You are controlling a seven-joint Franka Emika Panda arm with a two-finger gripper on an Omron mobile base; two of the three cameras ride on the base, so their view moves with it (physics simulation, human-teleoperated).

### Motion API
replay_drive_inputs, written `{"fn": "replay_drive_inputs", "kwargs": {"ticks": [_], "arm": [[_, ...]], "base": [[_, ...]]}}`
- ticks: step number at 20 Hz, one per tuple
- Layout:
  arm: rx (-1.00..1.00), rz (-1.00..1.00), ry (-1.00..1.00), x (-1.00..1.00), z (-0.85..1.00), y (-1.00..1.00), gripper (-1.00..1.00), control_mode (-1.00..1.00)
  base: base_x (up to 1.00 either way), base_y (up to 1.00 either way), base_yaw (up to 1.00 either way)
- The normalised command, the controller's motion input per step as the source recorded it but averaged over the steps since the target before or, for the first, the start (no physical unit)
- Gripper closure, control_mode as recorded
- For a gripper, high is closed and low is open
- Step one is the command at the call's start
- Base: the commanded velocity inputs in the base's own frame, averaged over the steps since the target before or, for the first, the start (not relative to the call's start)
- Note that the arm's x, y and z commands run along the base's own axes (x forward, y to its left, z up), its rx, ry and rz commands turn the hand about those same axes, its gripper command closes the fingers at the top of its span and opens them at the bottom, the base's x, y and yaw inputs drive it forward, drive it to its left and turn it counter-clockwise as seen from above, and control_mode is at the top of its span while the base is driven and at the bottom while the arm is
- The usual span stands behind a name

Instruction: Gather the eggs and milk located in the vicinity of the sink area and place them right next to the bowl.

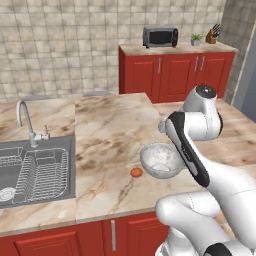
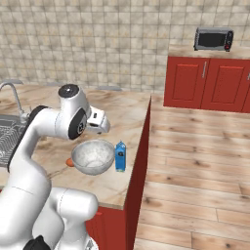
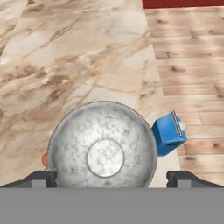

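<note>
The speckled grey-white bowl sits near the counter's front right corner. The brown-orange egg lies on the counter against the bowl's sink side. On the bowl's other side the blue milk carton stands upright, close to the rim. My gripper hovers above the bowl, open and empty, with its fingertips spread wide. The steel sink with its wire rack is at the left. My forearm hides the milk in the left base view.
A chrome faucet stands behind the sink. The counter edge drops to wood floor just past the milk. Red cabinets at the back carry a microwave, a plant and a knife block.
</note>
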Motion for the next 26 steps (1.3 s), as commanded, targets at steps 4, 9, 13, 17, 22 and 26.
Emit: {"fn": "replay_drive_inputs", "kwargs": {"ticks": [4,9,13,17,22,26], "arm": [[0.11,0.0,0.12,-0.05,-0.1,-0.11,-1.0,-1.0],[0.0,0.0,0.01,0.0,-0.01,0.0,-1.0,-1.0],[0.0,0.0,0.0,0.0,0.0,0.0,-1.0,-1.0],[0.0,0.0,0.0,0.0,0.0,0.0,-1.0,1.0],[0.0,0.0,0.0,0.0,0.0,0.0,-1.0,1.0],[0.0,0.0,0.0,0.0,0.0,0.0,-1.0,1.0]], "base": [[0.0,0.0,0.0],[0.0,0.0,0.0],[0.0,0.0,0.0],[-0.07,0.0,0.0],[-0.83,0.61,0.0],[-0.57,1.0,0.0]]}}
